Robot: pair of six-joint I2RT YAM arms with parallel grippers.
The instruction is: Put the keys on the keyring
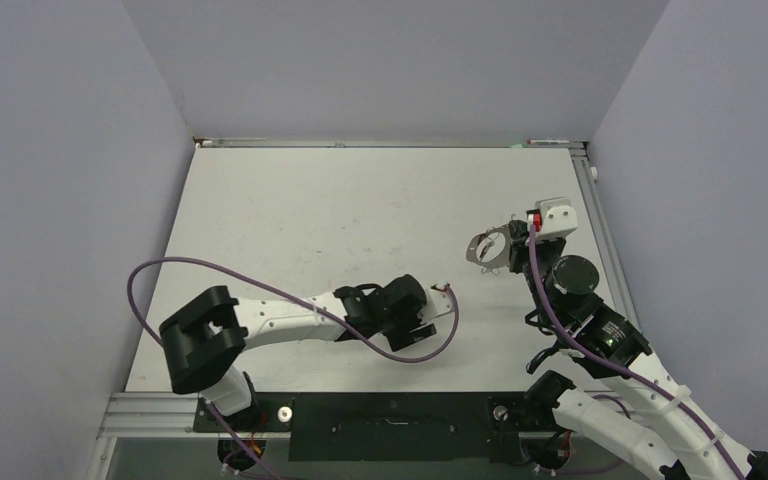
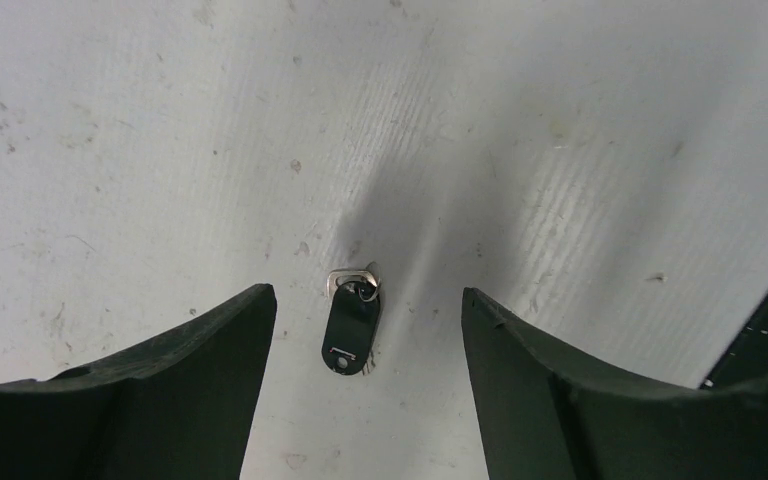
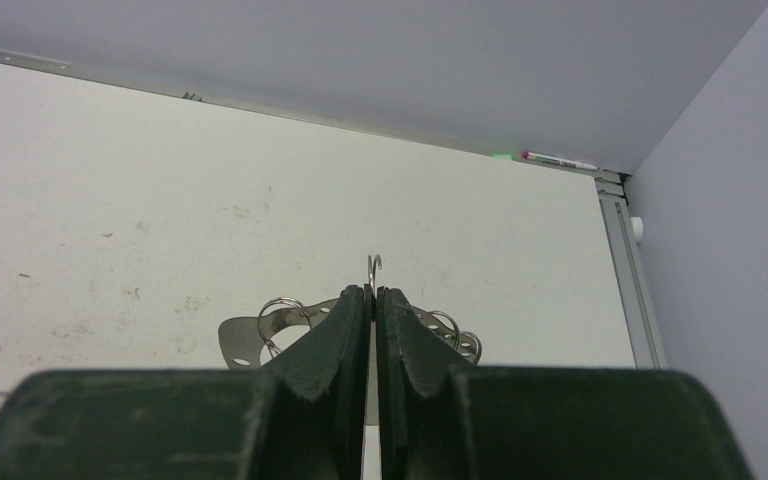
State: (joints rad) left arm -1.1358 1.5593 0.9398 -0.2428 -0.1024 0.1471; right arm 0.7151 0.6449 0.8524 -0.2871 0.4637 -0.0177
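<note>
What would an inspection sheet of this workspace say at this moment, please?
Surface: white table, scuffed and speckled.
Job's things: one black-headed key lies flat on the table; the keyring is held at the right side.
Clutter: only a pen-like thing by the far right corner.
Grippers: left gripper open, straddling the key without touching it; right gripper shut on the keyring.
Cables: purple cables loop along both arms, one curling over the table by the left wrist.
Surroundings: grey walls on three sides; a metal rail along the far edge.
</note>
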